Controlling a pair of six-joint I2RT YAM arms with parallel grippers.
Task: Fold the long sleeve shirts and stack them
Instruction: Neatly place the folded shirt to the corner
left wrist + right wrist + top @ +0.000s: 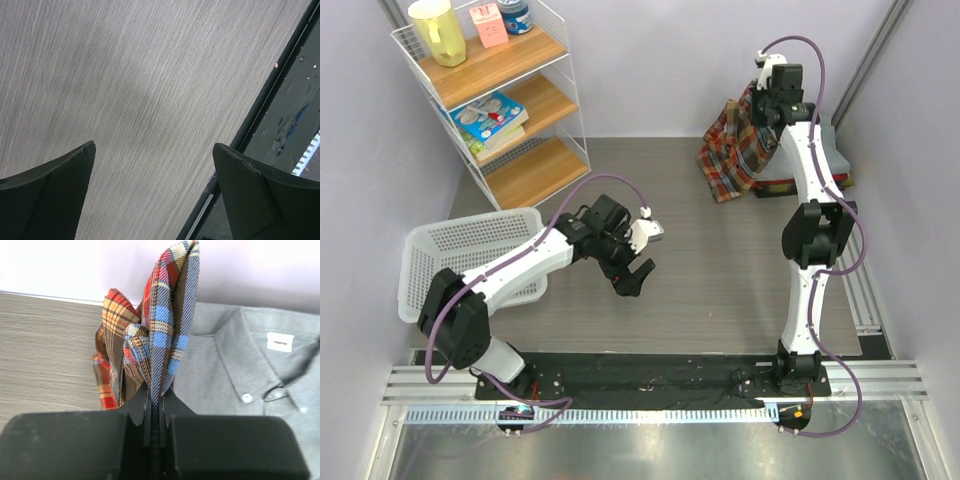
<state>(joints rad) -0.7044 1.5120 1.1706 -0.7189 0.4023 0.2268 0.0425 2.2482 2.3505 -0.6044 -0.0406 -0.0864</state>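
Surface (720, 280): one, wood-grain.
Basket (470, 250): one, white wire, near left edge.
Plaid shirt (160, 325): one, bunched at far right of surface, top fold lifted, just beside grey shirt.
Grey shirt (240, 360): one seen, folded flat, collar and buttons up, far right corner.
Tools: two.
Right tool (155, 390): pressed together, pinching plaid shirt fold.
Left tool (154, 147): spread wide, holding nothing, above surface mid-left.

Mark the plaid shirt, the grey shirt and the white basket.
plaid shirt (732, 150): top external view, bunched middle folds.
grey shirt (200, 371): right wrist view, plain cloth left of the collar.
white basket (440, 262): top external view, bare mesh floor.
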